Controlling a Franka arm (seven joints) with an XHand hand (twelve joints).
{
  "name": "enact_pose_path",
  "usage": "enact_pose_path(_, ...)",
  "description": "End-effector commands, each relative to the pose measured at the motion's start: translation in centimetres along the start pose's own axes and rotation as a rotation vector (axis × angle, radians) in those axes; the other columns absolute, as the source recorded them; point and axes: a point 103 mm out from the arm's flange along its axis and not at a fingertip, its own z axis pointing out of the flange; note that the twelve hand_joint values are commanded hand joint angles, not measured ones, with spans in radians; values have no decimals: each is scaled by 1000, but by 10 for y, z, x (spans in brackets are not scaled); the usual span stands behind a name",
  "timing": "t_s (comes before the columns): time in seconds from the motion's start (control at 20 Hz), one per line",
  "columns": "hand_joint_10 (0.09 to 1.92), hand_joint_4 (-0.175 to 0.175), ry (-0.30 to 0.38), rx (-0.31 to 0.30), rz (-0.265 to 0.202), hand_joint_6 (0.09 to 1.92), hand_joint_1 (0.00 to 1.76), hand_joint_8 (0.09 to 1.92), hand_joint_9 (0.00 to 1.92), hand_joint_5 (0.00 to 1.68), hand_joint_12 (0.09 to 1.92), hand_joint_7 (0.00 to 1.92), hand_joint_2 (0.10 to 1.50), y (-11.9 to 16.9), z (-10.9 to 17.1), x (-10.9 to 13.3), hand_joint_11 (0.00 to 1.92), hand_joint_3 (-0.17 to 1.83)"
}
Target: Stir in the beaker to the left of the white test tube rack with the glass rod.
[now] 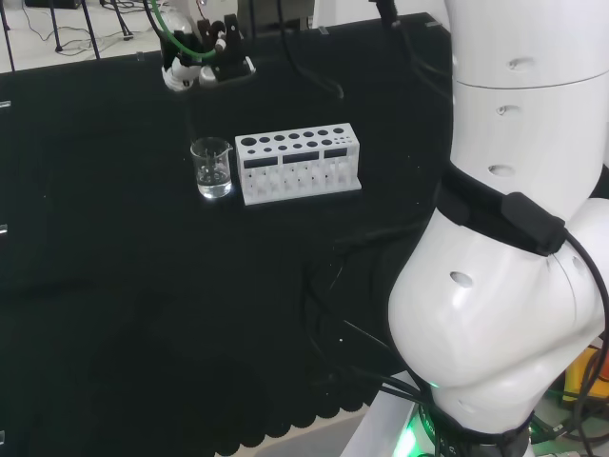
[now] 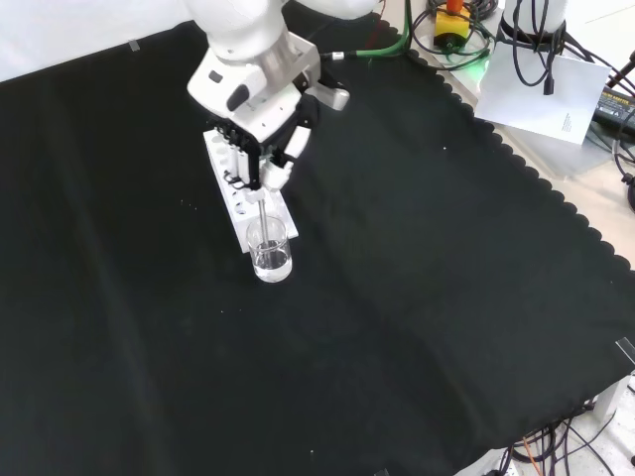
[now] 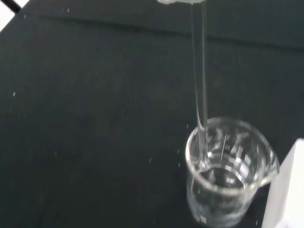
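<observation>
In the front view the beaker (image 2: pixel 270 250) stands nearest, touching the rack's (image 2: pixel 238 193) near end; the hand (image 2: pixel 266 149), at its 12 o'clock, is curled round the rod (image 2: pixel 260 210), whose tip dips inside. The rod looks stiff, slippery and fragile, best held at its top. The wrist view shows liquid around the tip; the head view shows the rack's holes.

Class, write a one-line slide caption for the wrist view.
Glass rod dips into the clear liquid in the beaker on the black cloth, beside the white test tube rack.
</observation>
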Motion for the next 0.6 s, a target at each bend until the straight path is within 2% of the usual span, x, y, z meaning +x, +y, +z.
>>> enact_pose_path(0.05, 895, -175, -8, 11, 70, 87, 1313, 1053, 1591, 1389, 630, 1160, 1102, 4, 5, -41, 1659, -175)
enact_pose_path(0.2, 894, -175, 4, -10, 69, 87, 1313, 1054, 1591, 1389, 630, 1160, 1102, -1, 5, -56, 1659, -175)
enact_pose_path(0.25, 894, -175, -13, 7, 106, 87, 1313, 1054, 1591, 1389, 630, 1160, 1102, -3, 7, -61, 1659, -175)
enact_pose_path(0.35, 894, -175, -9, -3, 117, 87, 1313, 1054, 1591, 1389, 630, 1160, 1102, -11, 8, -68, 1659, -175)
enact_pose_path(0.6, 894, -175, 23, -28, 89, 87, 1313, 1053, 1591, 1390, 630, 1160, 1102, -35, 7, -71, 1659, -175)
